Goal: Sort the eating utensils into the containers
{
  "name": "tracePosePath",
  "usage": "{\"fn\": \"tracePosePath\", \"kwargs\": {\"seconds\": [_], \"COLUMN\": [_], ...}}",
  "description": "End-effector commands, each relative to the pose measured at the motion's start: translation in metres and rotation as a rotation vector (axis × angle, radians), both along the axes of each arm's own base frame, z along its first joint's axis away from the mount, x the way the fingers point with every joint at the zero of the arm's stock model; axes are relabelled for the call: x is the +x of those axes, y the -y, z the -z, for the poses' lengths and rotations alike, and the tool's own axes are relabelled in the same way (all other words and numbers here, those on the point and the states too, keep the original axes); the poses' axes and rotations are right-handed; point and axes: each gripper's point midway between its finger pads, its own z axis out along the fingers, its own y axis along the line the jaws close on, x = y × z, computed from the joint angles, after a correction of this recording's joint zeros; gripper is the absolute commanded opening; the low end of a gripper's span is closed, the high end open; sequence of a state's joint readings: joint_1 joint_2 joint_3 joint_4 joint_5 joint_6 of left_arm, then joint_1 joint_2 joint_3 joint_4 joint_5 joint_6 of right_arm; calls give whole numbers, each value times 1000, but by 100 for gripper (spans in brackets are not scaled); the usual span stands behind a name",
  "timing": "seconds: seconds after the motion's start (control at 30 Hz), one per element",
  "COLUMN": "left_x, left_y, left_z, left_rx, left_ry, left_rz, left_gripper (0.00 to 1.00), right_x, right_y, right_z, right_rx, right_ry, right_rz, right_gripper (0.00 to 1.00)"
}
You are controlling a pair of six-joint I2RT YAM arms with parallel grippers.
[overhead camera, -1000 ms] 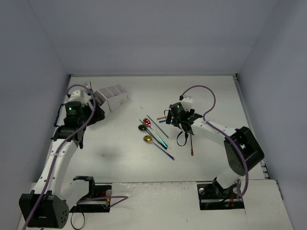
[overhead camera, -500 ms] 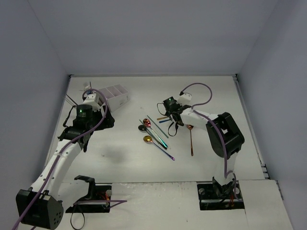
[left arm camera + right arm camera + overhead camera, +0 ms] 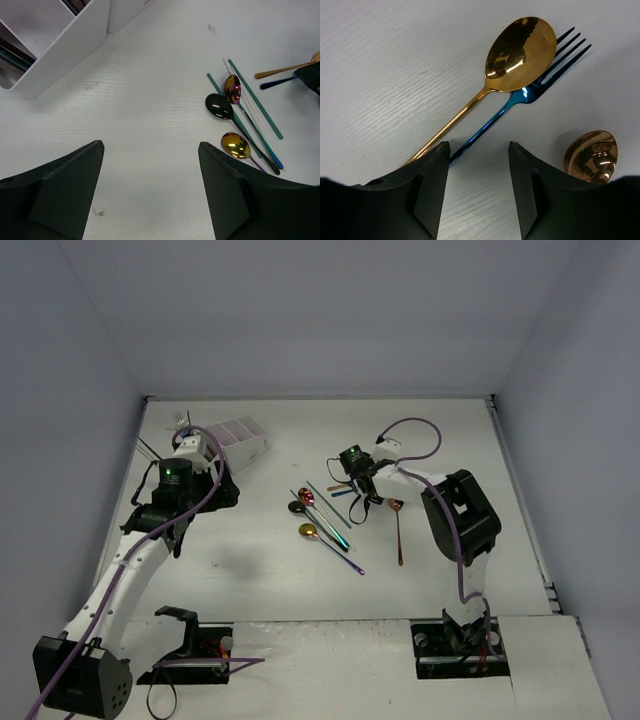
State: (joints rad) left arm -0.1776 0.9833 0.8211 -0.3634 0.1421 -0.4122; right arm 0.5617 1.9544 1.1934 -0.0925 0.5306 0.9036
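The right claw (image 3: pixel 477 192) hangs half open over the blue fork (image 3: pixel 532 90), lying on the bench (image 3: pixel 380 60) beside the gold spoon (image 3: pixel 520 47). It should drop straight and pinch only the fork's thin handle.

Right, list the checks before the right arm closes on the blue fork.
1. The right gripper is open: ok.
2. The blue fork handle runs between its fingers: ok, though close to one.
3. The gold spoon is clear of the fork: not ok, its bowl lies against the fork's neck.
4. The copper spoon is outside the fingers: ok.
5. The left gripper is open and far off: ok.
6. The white caddy has room: cannot tell.
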Motion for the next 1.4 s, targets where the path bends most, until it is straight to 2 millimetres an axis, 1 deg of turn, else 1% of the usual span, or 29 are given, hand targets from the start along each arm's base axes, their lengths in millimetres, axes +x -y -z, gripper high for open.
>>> {"fn": "tracePosePath", "kwargs": {"seconds": [0.0, 0.13, 0.23, 0.43, 0.53, 0.57, 0.67, 0.77, 0.93, 1.1, 1.17, 1.27, 1.37], "left_x": [11, 11, 11, 10, 10, 10, 10, 10, 10, 10, 10, 6, 3], "left_y": [3, 4, 3, 3, 4, 3, 2, 4, 4, 9, 13, 25, 42], "left_z": [-33, -33, -33, -33, -33, -33, -33, -32, -33, -42, -49, -68, -85], "left_rx": [-22, -22, -22, -25, -30, -31, -30, -35, -37, -57, -76, -134, -217], "left_ry": [103, 103, 105, 103, 102, 101, 103, 99, 101, 136, 150, 183, 204], "left_rz": [13, 14, 12, 9, 13, 11, 8, 12, 13, 39, 53, 101, 170], "left_gripper": [74, 74, 74, 74, 74, 74, 74, 74, 74, 74, 74, 74, 74], "right_x": [9, 7, 7, -2, -7, -9, -14, -19, -18, -18, -17, -18, -23], "right_y": [7, 7, 8, 13, 20, 22, 34, 44, 52, 56, 54, 43, 18], "right_z": [-9, -3, 1, 4, 7, 6, 6, 3, -20, -62, -86, -122, -148], "right_rx": [-19, -28, -42, -46, -45, -45, -53, -63, -108, -130, -128, -141, -127], "right_ry": [41, 24, 10, -11, -26, -26, -36, -40, -6, 67, 117, 183, 238], "right_rz": [55, 52, 44, 42, 53, 55, 67, 71, 32, -15, -38, -132, -285], "right_gripper": [47, 45, 41, 28, 16, 10, 1, 0, 0, 0, 0, 0, 0]}}
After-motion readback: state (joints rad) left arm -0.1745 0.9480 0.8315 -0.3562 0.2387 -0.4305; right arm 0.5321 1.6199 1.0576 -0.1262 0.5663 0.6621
